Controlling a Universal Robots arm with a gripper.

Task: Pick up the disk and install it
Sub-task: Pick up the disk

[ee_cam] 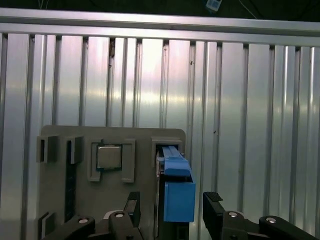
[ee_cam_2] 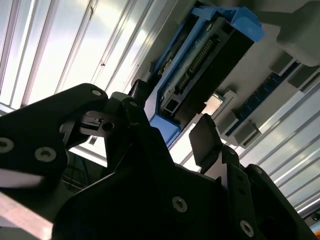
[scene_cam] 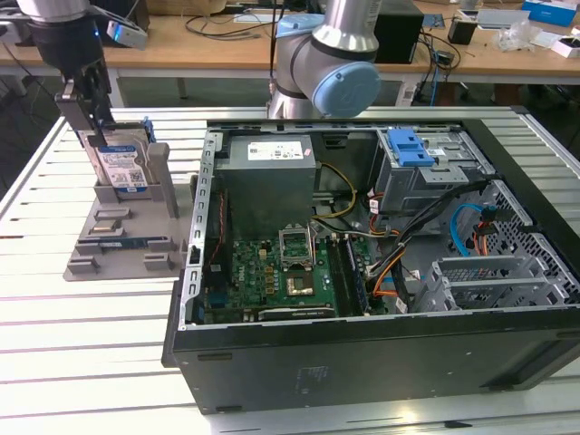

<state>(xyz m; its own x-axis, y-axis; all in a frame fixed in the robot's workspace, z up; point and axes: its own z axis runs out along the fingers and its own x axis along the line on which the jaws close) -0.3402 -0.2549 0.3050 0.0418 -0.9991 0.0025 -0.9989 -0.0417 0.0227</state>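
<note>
1 hand (ee_cam: 172,199), spread, straddles 1 upright disk (scene_cam: 122,168).

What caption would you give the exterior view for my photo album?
Open jaws straddle the disk, standing upright in its grey holder beside the opened computer case.

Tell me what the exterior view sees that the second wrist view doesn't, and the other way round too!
The exterior view adds the open computer case with its green board. The second wrist view adds the connector row on the disk. Both share that disk standing in the grey holder, with the open gripper straddling it.
</note>
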